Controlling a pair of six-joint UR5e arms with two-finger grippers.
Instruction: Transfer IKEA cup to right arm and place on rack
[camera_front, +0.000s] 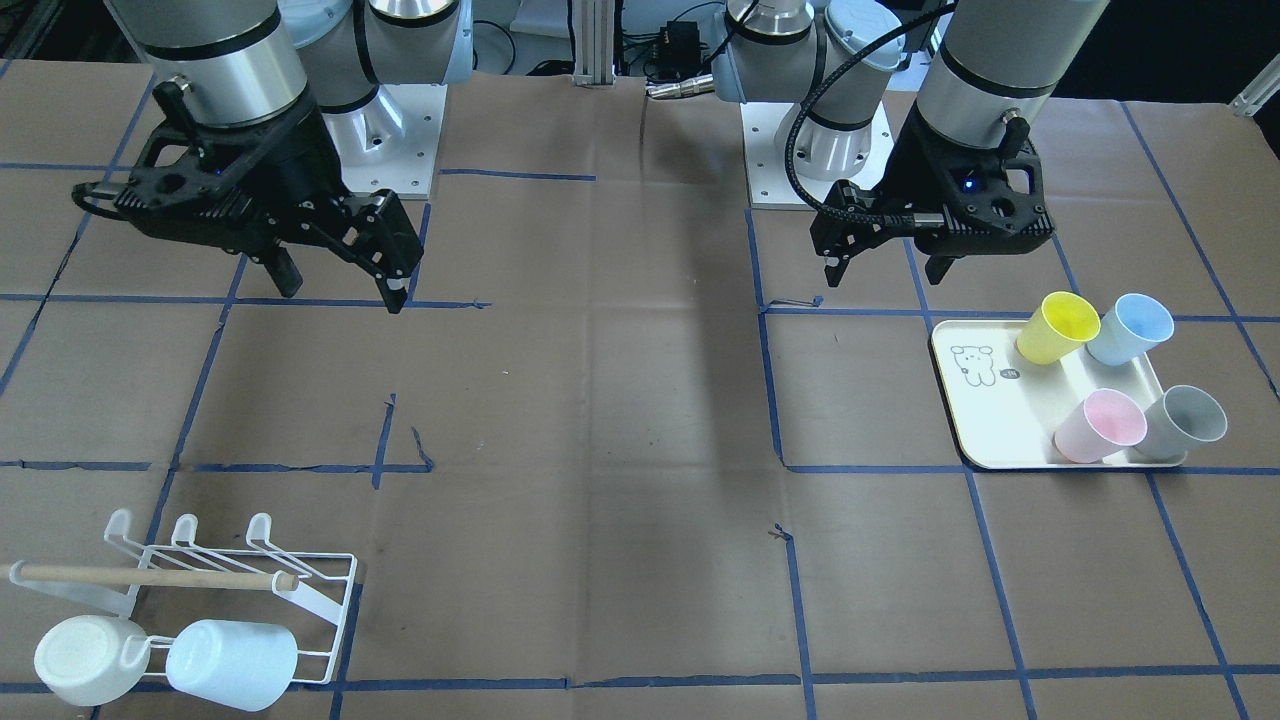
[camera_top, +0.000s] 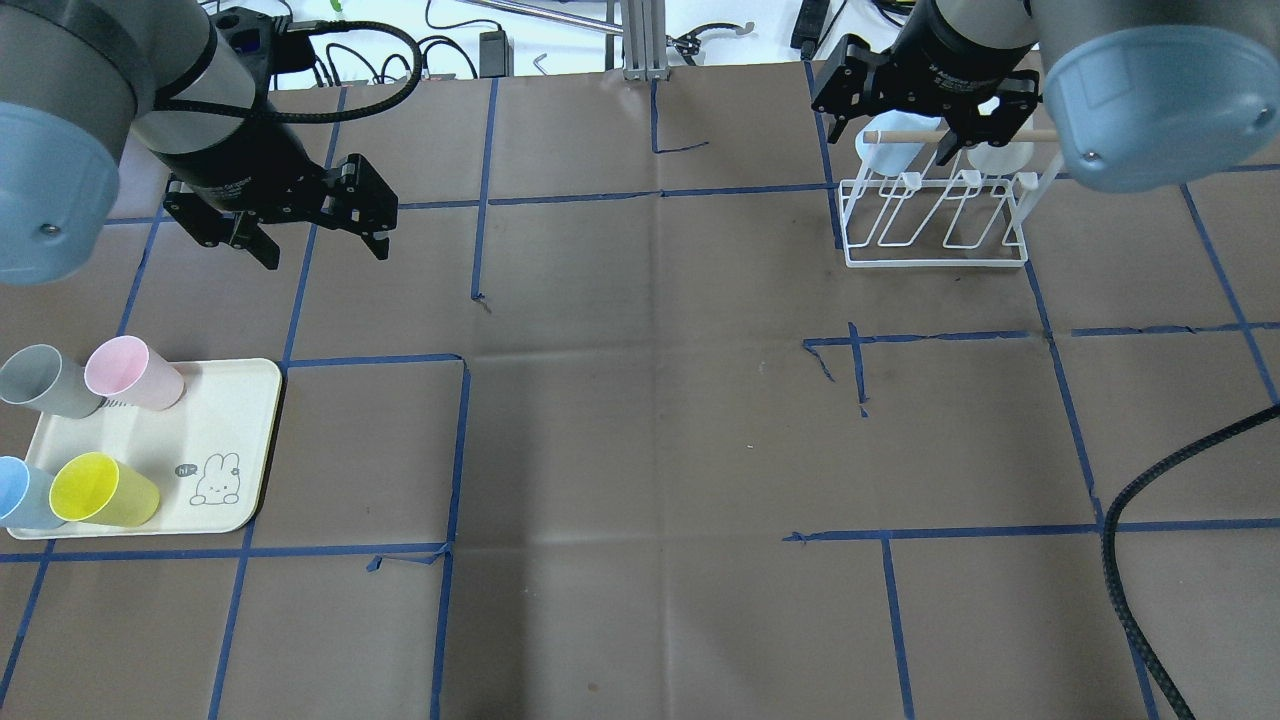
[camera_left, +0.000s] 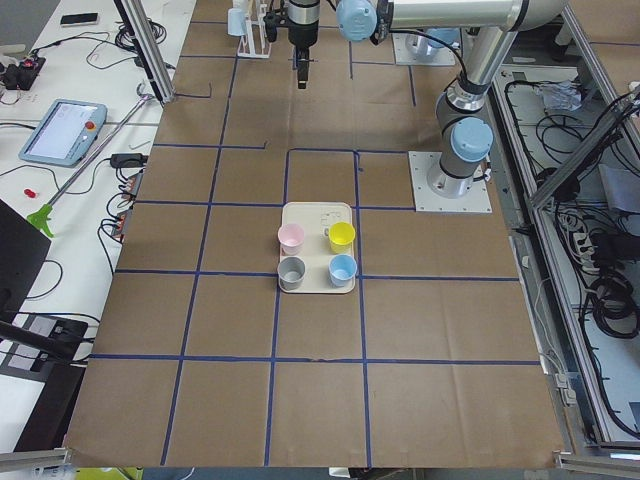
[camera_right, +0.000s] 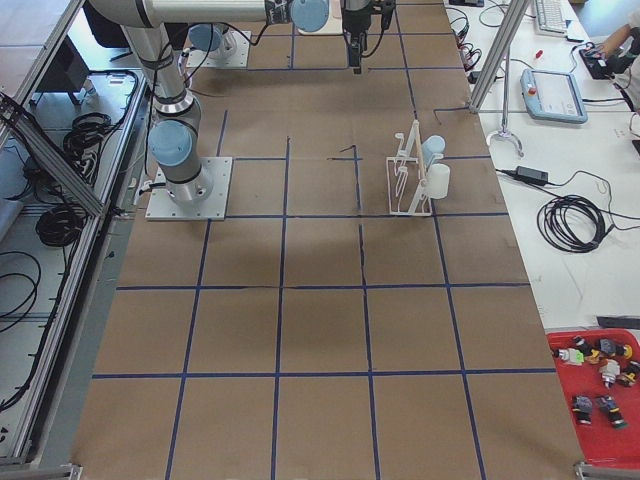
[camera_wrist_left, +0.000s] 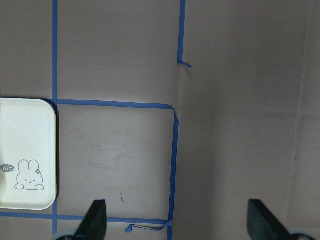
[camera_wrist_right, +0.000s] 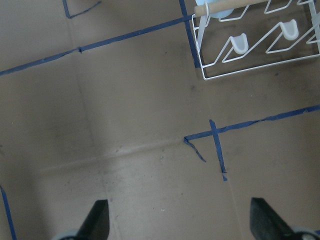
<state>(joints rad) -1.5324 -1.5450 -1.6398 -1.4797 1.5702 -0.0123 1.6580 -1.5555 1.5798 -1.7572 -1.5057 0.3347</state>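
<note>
Several IKEA cups stand on a cream tray (camera_front: 1000, 425): yellow (camera_front: 1057, 328), blue (camera_front: 1130, 330), pink (camera_front: 1100, 426) and grey (camera_front: 1185, 422). My left gripper (camera_front: 884, 272) hangs open and empty above the table, beside the tray; its wrist view shows only the tray's corner (camera_wrist_left: 30, 150). The right arm's gripper (camera_front: 342, 292) is open and empty too, high over the table and well back from the white wire rack (camera_front: 320, 590). A white cup (camera_front: 90, 658) and a pale blue cup (camera_front: 232, 664) hang on the rack.
Brown paper with blue tape lines covers the table. A wooden dowel (camera_front: 150, 576) lies across the rack. A thick braided cable (camera_top: 1150, 500) crosses the overhead view's lower right. Benches with cables and a tablet flank the table's ends.
</note>
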